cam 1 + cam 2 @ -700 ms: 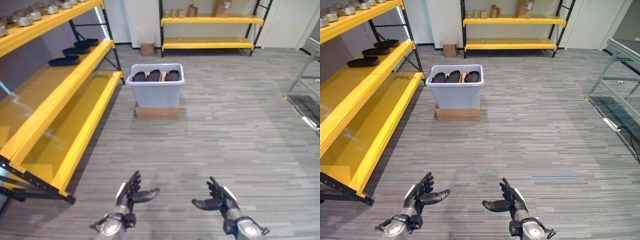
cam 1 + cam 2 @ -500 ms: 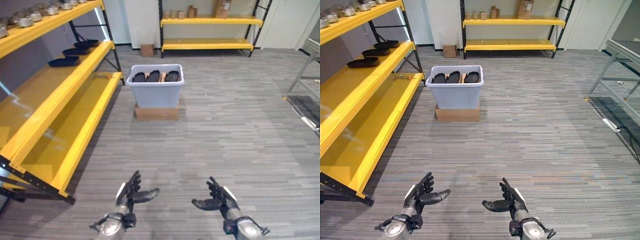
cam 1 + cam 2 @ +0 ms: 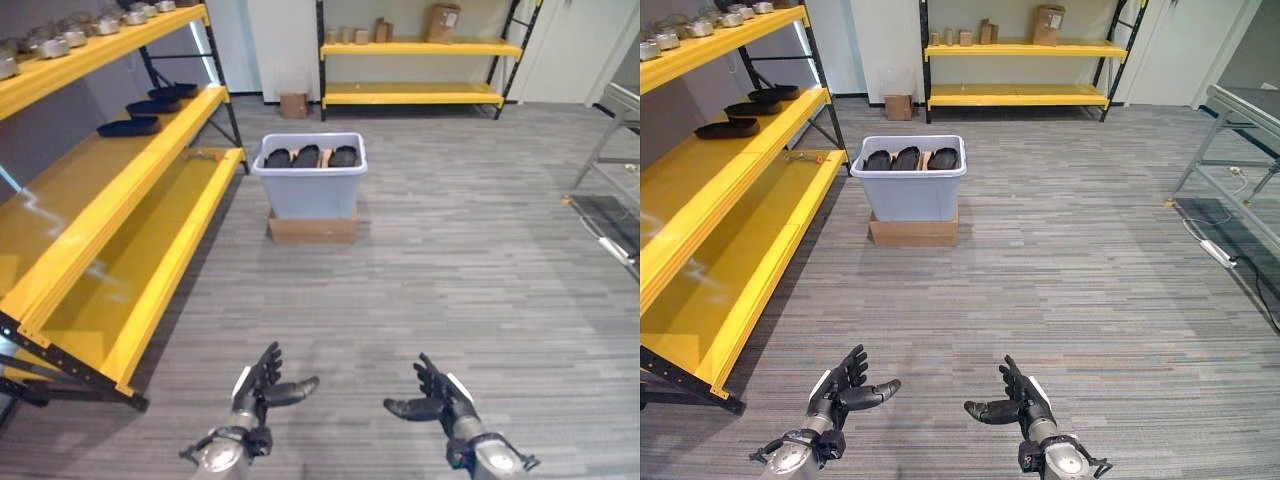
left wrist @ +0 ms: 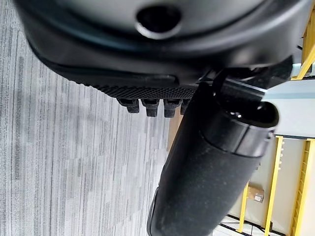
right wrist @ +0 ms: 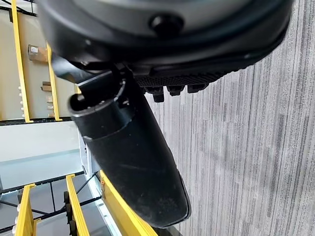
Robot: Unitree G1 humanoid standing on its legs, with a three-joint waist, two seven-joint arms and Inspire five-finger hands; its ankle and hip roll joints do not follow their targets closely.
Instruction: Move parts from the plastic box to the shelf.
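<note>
A grey plastic box [image 3: 310,185] stands on a flat cardboard carton [image 3: 312,228] on the floor well ahead of me, with several black parts [image 3: 306,156] lying in it. The long yellow shelf [image 3: 120,200] runs along my left side; three black parts [image 3: 127,124] lie on its middle level. My left hand [image 3: 258,385] and right hand [image 3: 432,392] hover low in front of me, both open and empty, far short of the box. The thumb of each hand stands out straight in its wrist view, left [image 4: 206,162] and right [image 5: 128,152].
Metal parts [image 3: 50,38] line the shelf's top level and a small tool [image 3: 205,152] lies on its lowest level. A second yellow shelf [image 3: 420,70] with cartons stands at the far wall. A grey metal frame [image 3: 1240,160] stands at the right.
The whole picture has slid down slightly, so the camera moved. Both hands hold the same pose; box and parts lie as before.
</note>
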